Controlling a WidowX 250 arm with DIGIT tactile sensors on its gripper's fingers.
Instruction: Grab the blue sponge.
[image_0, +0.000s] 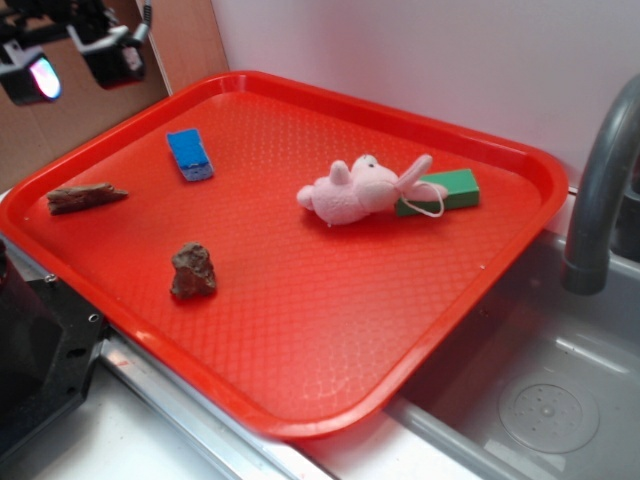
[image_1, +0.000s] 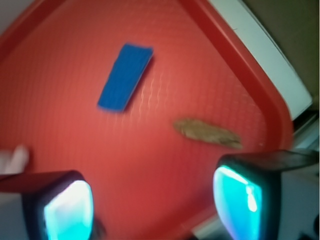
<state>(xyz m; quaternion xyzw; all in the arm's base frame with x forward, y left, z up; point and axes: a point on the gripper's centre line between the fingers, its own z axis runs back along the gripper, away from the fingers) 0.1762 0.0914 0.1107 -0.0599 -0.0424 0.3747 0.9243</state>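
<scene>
— Red tray (image_0: 330, 330) beside a grey sink (image_0: 560, 400); where's the gripper (image_0: 75, 55)?
— Above the tray's far left corner, jaws spread wide, holding nothing.
— And the blue sponge (image_0: 189, 154)?
— Flat on the tray near that corner, apart from the fingers (image_1: 67, 205). A wood piece (image_0: 85, 197) lies by the left edge, a brown rock (image_0: 193, 270) toward the front.

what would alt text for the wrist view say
A blue sponge lies flat on a red tray, seen blurred from above, with the open gripper hanging over the tray short of it, both fingertips glowing cyan at the bottom. A flat brown piece of wood lies to the sponge's lower right.
</scene>
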